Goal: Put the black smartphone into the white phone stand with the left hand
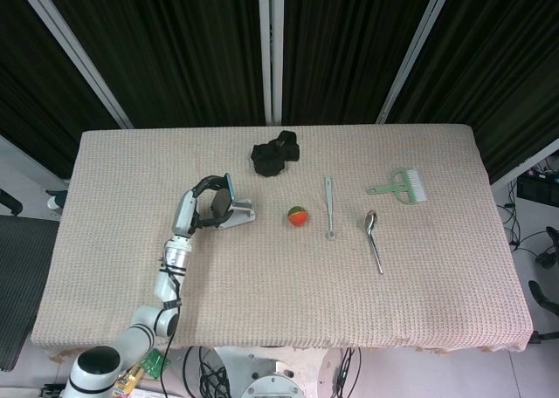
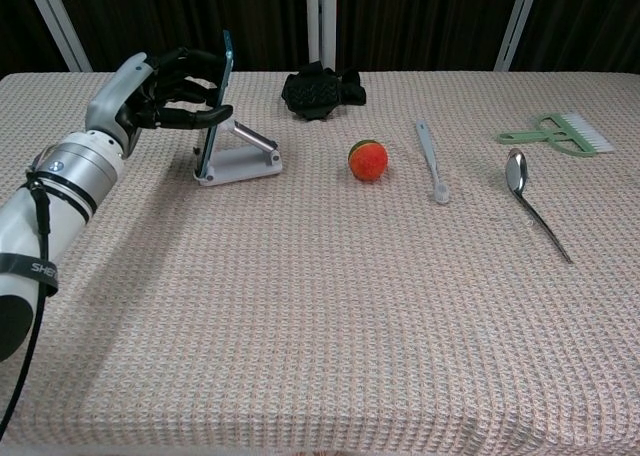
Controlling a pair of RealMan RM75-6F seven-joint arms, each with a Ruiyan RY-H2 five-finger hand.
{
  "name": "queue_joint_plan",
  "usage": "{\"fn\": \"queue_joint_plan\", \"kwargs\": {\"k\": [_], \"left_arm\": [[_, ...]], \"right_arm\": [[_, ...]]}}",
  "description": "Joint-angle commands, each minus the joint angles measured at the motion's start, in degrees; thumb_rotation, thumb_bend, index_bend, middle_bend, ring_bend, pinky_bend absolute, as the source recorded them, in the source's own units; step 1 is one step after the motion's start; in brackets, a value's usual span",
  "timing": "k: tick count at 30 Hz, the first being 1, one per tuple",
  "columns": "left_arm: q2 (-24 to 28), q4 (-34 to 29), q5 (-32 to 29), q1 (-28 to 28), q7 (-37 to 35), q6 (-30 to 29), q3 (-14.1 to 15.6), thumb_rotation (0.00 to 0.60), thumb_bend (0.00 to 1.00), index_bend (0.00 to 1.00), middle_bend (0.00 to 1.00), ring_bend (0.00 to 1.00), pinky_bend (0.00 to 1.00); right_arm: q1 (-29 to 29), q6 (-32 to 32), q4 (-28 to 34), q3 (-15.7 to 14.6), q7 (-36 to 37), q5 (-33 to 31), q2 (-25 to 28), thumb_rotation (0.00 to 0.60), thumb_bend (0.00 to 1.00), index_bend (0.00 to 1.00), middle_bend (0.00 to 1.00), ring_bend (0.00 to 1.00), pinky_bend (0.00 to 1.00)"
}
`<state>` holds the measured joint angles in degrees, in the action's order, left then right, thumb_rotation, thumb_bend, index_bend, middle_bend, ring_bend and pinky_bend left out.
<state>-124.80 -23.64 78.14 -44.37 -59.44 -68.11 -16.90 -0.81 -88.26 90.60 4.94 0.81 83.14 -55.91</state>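
Observation:
The black smartphone (image 2: 216,101) stands almost upright on edge, its lower end in the white phone stand (image 2: 240,156) at the table's left. My left hand (image 2: 160,86) grips the phone from the left side, fingers curled around its upper part. In the head view the same left hand (image 1: 199,204) holds the smartphone (image 1: 222,202) against the stand (image 1: 241,213). The stand's base lies flat on the cloth. My right hand appears in neither view.
A black bundled object (image 2: 318,88) lies behind the stand. To the right lie an orange-and-green ball (image 2: 368,160), a white toothbrush-like stick (image 2: 432,160), a metal spoon (image 2: 530,198) and a green brush (image 2: 556,132). The table edge (image 1: 79,197) runs left of my arm.

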Motion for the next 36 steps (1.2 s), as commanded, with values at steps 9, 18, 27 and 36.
{"fn": "queue_joint_plan", "kwargs": {"k": [9,18,27,36], "left_arm": [[0.8,-0.8,1.4,0.1,-2.7,1.2,2.0,0.600,0.25,0.29,0.32,0.23,0.24],[0.8,-0.5,1.1,-0.1,-2.8,1.7,1.9,0.600,0.19,0.07,0.00,0.11,0.22],[1.1,-1.0,1.8,0.7,-4.1,-0.1,2.7,0.600,0.15,0.04,0.00,0.08,0.21],[5.9,-7.3,5.2,5.4,-0.9,-7.3,6.5,0.600,0.09,0.04,0.00,0.08,0.21]], "right_arm": [[0.0,0.3,0.4,0.1,-0.6,-0.6,0.2,0.600,0.20,0.00,0.00,0.00,0.00],[0.0,0.2,0.5,0.2,-0.5,-0.8,0.3,0.600,0.20,0.00,0.00,0.00,0.00],[-0.1,0.0,0.3,0.3,-0.5,-1.0,0.3,0.600,0.20,0.00,0.00,0.00,0.00],[0.5,1.0,-0.5,0.6,-0.1,-1.5,-0.5,0.600,0.20,0.00,0.00,0.00,0.00]]}}
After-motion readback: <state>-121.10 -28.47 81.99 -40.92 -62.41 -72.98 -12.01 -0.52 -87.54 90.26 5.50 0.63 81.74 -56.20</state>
